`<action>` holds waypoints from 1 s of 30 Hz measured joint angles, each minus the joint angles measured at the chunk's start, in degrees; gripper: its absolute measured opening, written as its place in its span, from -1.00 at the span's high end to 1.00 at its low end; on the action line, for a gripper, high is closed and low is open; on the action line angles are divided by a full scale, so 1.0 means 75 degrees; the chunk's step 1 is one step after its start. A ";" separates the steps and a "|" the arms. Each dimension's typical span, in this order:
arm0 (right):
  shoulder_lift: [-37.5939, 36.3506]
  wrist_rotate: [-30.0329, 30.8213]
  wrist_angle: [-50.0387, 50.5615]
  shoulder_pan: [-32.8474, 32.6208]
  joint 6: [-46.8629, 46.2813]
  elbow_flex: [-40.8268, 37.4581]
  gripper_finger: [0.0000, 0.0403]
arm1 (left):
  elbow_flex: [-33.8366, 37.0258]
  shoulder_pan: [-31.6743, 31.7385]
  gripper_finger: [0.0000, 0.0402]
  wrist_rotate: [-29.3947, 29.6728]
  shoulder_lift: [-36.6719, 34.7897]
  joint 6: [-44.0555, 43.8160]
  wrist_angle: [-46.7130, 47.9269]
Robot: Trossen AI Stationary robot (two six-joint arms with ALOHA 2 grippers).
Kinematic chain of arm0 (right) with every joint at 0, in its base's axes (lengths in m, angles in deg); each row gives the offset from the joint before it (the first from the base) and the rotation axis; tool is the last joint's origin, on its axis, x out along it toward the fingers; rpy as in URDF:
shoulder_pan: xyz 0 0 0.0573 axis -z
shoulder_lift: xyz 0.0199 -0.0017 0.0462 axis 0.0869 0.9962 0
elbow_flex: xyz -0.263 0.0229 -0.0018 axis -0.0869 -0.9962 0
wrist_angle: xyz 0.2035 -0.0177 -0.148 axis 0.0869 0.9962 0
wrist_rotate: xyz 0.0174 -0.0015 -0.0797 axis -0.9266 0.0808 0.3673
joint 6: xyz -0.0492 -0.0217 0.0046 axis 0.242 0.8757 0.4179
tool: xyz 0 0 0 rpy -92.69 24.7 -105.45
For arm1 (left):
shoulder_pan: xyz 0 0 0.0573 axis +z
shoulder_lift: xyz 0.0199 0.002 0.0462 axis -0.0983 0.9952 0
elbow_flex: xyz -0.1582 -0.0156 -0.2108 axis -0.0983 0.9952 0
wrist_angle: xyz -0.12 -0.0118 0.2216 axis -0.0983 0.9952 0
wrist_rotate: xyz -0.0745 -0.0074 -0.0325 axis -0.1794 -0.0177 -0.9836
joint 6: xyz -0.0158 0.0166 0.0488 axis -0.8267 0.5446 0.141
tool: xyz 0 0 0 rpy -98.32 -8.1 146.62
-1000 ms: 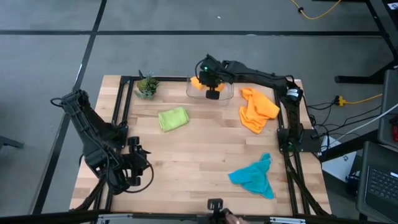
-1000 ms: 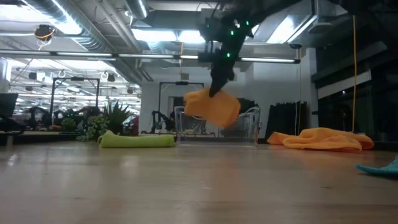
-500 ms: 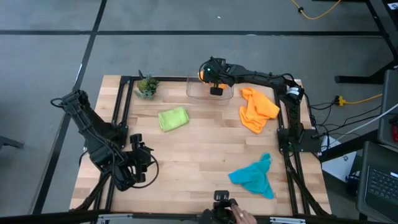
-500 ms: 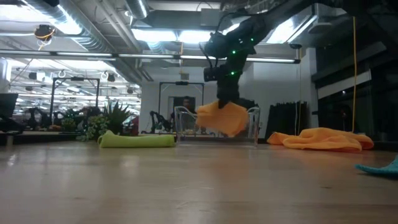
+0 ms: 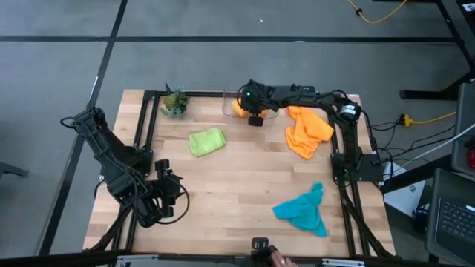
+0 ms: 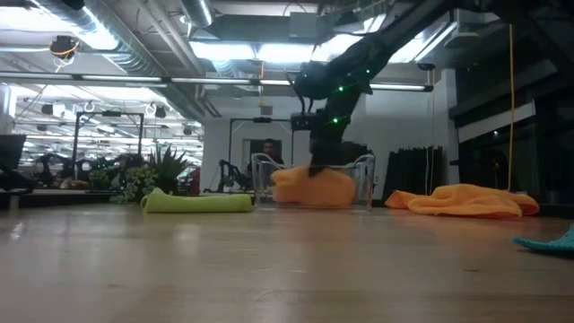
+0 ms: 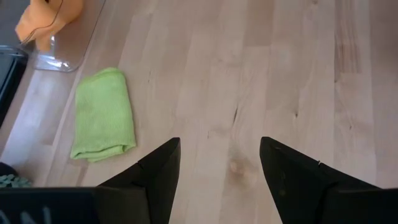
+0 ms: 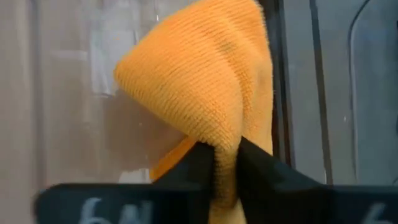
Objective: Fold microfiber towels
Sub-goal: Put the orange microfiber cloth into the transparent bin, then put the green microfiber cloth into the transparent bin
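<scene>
Folded orange microfiber towel (image 8: 205,93), pinched in the right tool (image 8: 225,163), is being lowered into the clear plastic bin (image 6: 363,170); release is judged next.

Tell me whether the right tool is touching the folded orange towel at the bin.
Touching. The right wrist view shows the right tool with both dark fingers pinching a fold of the orange towel, no gap between them.

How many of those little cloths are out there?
4: folded lime green cloth near the plant, orange cloth in the clear bin, crumpled orange cloth right, teal cloth front right.
</scene>
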 joint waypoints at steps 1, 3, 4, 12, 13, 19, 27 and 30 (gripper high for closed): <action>0.0000 -0.0001 0.0028 -0.0046 -0.0132 0.0050 0.63 | 0.0000 0.0000 -0.06 0.0000 0.0000 0.0002 0.0032; 0.0000 -0.0086 0.0045 -0.0150 -0.0329 0.0173 0.43 | 0.0000 0.0000 -0.06 0.0000 0.0000 0.0002 0.0064; 0.0000 -0.0283 0.0076 -0.0188 -0.0414 0.0271 0.33 | 0.0000 0.0000 -0.06 0.0000 0.0000 0.0002 0.0061; 0.0000 -0.2667 0.0954 -0.0182 -0.1547 0.0969 -0.14 | 0.0000 0.0000 -0.06 0.0000 0.0000 0.0002 0.0058; 0.0000 -0.2707 0.1052 -0.0176 -0.1597 0.1096 -0.16 | 0.0000 0.0000 -0.06 0.0000 0.0000 0.0002 0.0058; 0.0000 -0.2151 0.1729 -0.0180 -0.1837 0.1999 -0.15 | 0.0000 0.0000 -0.06 -0.0052 0.0000 -0.0001 0.0055; 0.0000 -0.3796 0.2130 -0.0363 -0.3879 0.3177 -0.13 | 0.0000 0.0000 -0.06 -0.0055 0.0000 -0.0016 0.0040; 0.0000 -0.5093 0.1817 -0.0893 -0.3856 0.3247 -0.13 | 0.0000 -0.0032 -0.06 -0.0059 0.0000 -0.0159 -0.0007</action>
